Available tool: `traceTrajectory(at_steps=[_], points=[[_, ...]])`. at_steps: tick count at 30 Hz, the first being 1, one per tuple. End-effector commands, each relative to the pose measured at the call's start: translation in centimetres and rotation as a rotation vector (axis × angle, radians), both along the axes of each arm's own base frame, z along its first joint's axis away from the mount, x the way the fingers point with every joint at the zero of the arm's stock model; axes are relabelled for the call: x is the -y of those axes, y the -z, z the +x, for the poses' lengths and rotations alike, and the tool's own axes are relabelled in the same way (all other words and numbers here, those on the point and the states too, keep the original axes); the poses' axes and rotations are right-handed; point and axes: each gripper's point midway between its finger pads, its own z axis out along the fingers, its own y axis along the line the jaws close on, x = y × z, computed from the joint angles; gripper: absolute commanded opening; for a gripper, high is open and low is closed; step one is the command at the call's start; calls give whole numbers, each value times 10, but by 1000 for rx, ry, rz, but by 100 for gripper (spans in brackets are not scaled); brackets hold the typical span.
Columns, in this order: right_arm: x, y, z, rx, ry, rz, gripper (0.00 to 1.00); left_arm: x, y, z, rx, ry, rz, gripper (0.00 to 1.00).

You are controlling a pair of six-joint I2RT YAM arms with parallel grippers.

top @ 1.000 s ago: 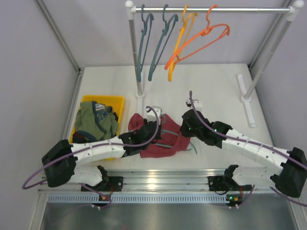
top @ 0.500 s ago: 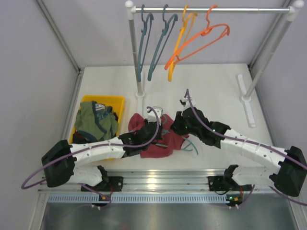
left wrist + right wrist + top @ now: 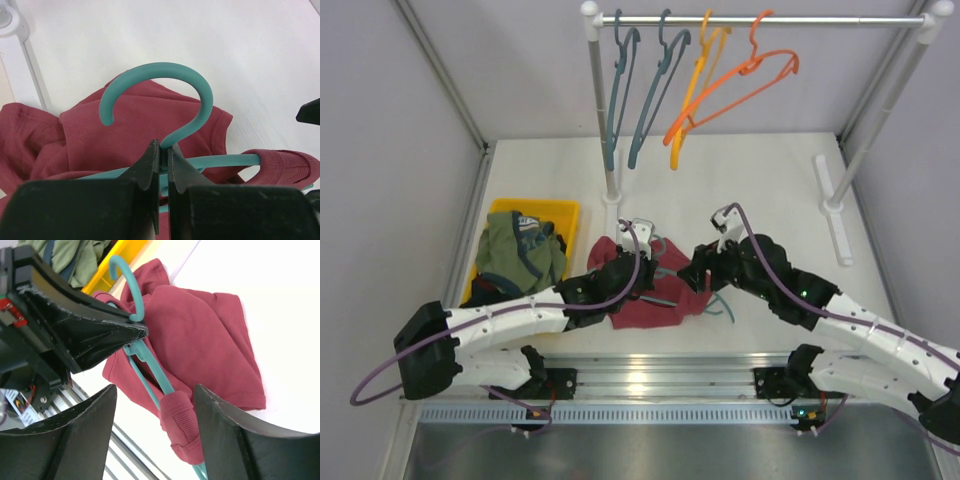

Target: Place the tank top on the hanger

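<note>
Cloth is my worry here. The tank top (image 3: 655, 308) lies crumpled on the table (image 3: 770, 190) and is only partly threaded on the hanger (image 3: 161, 68), with one rolled edge bunched around the end of the hanger arm on the right arm's side. I judge that this bunch could slide off the tip, or the whole top could drag along the table, if I raise the hanger before the fabric is spread over both arms, because soft knit follows any tug. The thin neck could also twist in so narrow a pinch and tip the frame.

The left jaws are pressed together on the hanger's neck just under the hook, with the top's body beneath and beyond them. The right jaws stand spread and hold nothing. The bunched edge and the hanger arm lie between them, touching neither finger as far as I can tell.
</note>
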Motion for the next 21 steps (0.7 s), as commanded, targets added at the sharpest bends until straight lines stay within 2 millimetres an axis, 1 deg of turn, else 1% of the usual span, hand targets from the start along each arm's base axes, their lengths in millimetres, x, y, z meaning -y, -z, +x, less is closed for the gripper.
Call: traceTrajectory(at_steps=[1, 2, 4, 5, 9, 11, 15, 16, 18, 21], points=[[2, -2, -3, 84, -90, -45, 64, 9, -40, -1, 57, 31, -77, 0], [1, 2, -8, 82, -128, -55, 66, 8, -41, -1, 57, 33, -78, 0], [3, 7, -11, 81, -144, -69, 68, 7, -46, -2, 64, 37, -84, 0], [4, 12, -14, 74, -156, -89, 70, 8, -46, -3, 63, 45, -85, 0], [2, 26, -19, 39, -198, -119, 70, 7, -51, -4, 70, 55, -91, 0], [1, 33, -22, 24, -210, -121, 68, 7, -54, -6, 74, 61, -96, 0], [-5, 31, -23, 26, -225, -88, 59, 6, -59, -6, 83, 65, -103, 0], [-7, 30, -24, 22, -236, -85, 55, 5, -59, -6, 84, 65, -105, 0], [-9, 34, -24, 12, -243, -88, 53, 6, -62, -7, 86, 67, -111, 0], [-12, 32, -24, 15, -248, -68, 48, 6, -66, -7, 95, 72, -114, 0]])
